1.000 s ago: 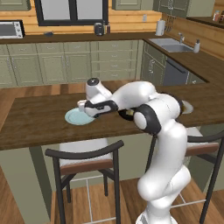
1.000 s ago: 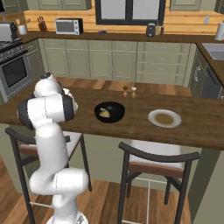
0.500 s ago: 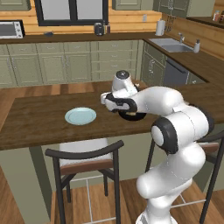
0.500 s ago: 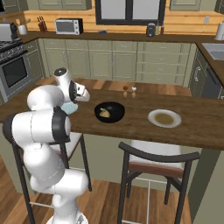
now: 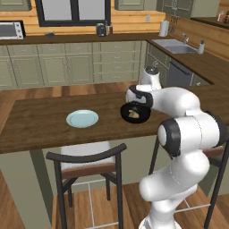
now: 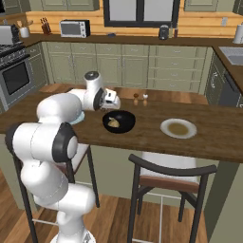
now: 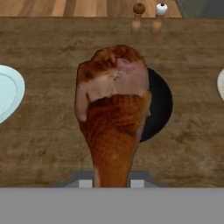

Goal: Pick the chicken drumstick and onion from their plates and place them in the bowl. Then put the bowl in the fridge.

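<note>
My gripper (image 7: 113, 180) is shut on the chicken drumstick (image 7: 113, 114), a reddish-brown piece with its thick end pointing away from the hand. It hangs just left of and over the rim of the black bowl (image 7: 160, 105). In the base views the gripper (image 5: 130, 95) (image 6: 115, 100) hovers beside the bowl (image 5: 135, 113) (image 6: 119, 122), which holds the pale onion (image 5: 133, 115) (image 6: 113, 122). To the left on the counter lies the bare pale blue plate (image 5: 82, 118) (image 7: 8, 94). A second plate (image 6: 178, 128), cream with a tan centre, lies right of the bowl.
Two small shakers (image 6: 140, 99) (image 7: 148, 11) stand on the far side of the wooden island counter (image 5: 40, 127). Dark bar stools (image 5: 87, 163) (image 6: 166, 173) stand at the near edge. Green cabinets and a sink (image 5: 176, 44) line the back.
The arm has swung right from over the pale blue plate to the black bowl, carrying the drumstick. Bowl and plates have stayed put.
</note>
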Tool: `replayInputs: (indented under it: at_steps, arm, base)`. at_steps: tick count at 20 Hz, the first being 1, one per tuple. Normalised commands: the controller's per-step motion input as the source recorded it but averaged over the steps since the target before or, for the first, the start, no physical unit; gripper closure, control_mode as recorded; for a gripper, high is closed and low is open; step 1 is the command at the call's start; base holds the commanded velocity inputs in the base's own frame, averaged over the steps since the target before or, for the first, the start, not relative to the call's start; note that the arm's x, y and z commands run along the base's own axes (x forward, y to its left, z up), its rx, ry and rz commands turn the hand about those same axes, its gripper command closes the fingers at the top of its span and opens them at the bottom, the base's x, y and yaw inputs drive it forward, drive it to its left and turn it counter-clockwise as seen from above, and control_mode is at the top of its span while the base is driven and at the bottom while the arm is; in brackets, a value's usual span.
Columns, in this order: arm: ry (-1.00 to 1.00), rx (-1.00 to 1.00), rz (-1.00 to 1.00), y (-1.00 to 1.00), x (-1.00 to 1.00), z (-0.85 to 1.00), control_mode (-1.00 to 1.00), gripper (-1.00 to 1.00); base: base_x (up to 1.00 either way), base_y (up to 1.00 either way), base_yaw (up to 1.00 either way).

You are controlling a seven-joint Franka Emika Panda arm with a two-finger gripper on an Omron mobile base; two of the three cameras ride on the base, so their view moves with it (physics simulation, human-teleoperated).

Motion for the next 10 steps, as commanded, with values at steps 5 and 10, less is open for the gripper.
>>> replayInputs:
  at_steps: [5, 10]
  arm:
    - [0.04, 0.00, 0.07, -0.99, 0.28, -0.10, -1.00, 1.00]
    - [0.01, 0.00, 0.12, -0.39, 0.34, -0.53, -1.00, 1.00]
  base:
    - [0.00, 0.00, 0.00]
    - [0.00, 0.00, 0.00]
